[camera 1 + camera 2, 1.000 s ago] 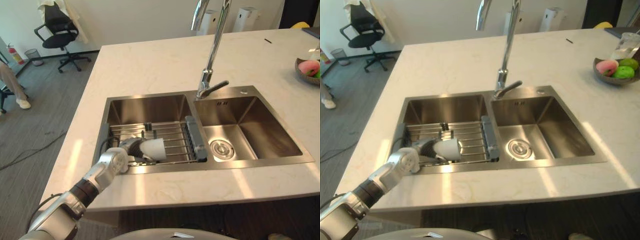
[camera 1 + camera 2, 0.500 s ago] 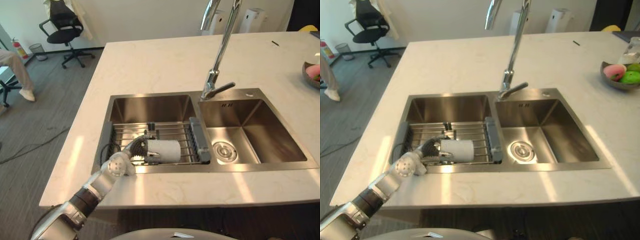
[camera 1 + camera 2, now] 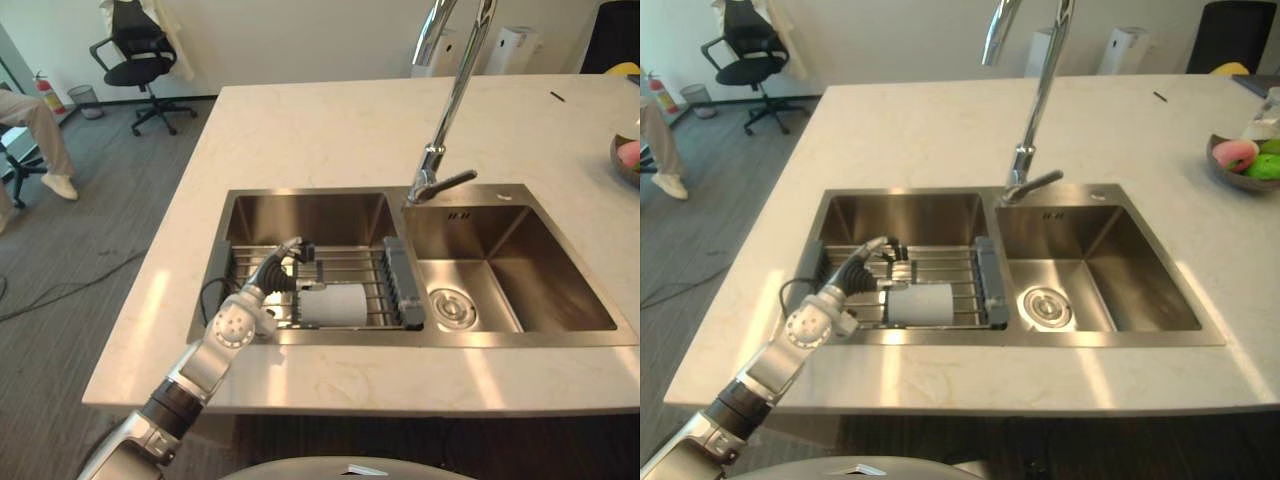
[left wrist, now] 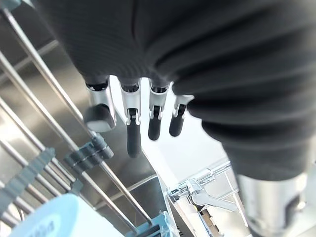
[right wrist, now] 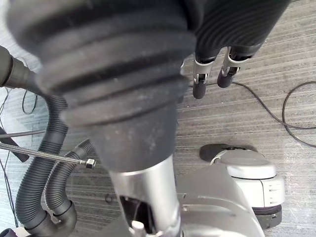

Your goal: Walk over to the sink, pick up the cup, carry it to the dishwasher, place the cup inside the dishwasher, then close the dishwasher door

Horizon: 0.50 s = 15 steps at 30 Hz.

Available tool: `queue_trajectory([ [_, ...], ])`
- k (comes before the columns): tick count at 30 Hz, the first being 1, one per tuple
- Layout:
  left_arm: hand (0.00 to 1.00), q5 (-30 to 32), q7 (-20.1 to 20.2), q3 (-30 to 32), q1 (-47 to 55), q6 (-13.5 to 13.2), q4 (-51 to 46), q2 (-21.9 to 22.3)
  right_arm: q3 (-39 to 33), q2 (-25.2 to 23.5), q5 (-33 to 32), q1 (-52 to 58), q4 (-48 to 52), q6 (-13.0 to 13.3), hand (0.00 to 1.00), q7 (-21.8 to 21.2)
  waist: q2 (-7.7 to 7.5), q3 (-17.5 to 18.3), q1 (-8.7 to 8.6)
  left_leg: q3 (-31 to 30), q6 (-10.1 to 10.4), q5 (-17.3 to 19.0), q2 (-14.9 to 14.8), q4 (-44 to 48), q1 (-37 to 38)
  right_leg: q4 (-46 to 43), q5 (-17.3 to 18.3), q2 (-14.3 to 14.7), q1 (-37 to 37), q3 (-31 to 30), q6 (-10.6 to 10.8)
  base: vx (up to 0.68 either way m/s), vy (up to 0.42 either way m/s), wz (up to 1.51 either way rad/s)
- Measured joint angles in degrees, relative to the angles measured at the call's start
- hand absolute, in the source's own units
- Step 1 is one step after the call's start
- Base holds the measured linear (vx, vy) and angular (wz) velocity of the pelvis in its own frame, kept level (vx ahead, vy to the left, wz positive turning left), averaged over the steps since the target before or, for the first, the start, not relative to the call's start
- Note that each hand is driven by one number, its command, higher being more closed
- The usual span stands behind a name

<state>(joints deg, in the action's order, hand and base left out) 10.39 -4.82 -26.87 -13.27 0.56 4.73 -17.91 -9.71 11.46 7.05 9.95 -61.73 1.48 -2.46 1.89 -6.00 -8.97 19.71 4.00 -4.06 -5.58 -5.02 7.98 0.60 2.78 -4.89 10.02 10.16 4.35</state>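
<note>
**Cup still to be grasped at the sink**

The left hand (image 3: 274, 276) hovers over the rack (image 3: 352, 266) in the sink (image 3: 330, 338), its fingers (image 4: 132, 140) half-curled, holding nothing. The cup (image 3: 336, 305) lies on its side on the rack, just beside the palm; whether they touch I cannot tell. The right hand (image 5: 200, 81) hangs idle with loose fingers. As I judge it, the walk is done. The grasp, the carry, the placing in the dishwasher and the door all remain.

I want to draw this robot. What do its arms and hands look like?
The left arm is silver-grey, with a round joint at the wrist. The left hand wears a dark ribbed cover, and its silver fingers end in dark tips. The right hand has the same cover and fingers.
</note>
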Motion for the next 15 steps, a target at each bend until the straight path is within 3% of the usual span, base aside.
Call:
queue_trajectory([
  [9,0.0,19.8,0.5,-1.6,-0.9,-2.3,-6.8,-2.2,0.2,0.1,0.0,0.2,0.0,0.0,0.0,0.1,-0.17,0.1,0.6,0.0,0.1,0.1,0.0,0.0,-0.1,0.0,0.0,0.0,0.0,0.0,0.0,0.0,0.0,0.0],
  [15,0.0,22.5,5.2,-6.0,-3.0,-0.4,-8.9,-5.2,0.7,0.3,0.1,0.0,-0.1,0.0,0.0,0.1,-0.25,0.1,0.46,0.0,0.1,0.1,0.0,0.0,-0.1,0.0,0.0,0.0,0.0,0.0,0.0,0.0,0.0,0.0],
])
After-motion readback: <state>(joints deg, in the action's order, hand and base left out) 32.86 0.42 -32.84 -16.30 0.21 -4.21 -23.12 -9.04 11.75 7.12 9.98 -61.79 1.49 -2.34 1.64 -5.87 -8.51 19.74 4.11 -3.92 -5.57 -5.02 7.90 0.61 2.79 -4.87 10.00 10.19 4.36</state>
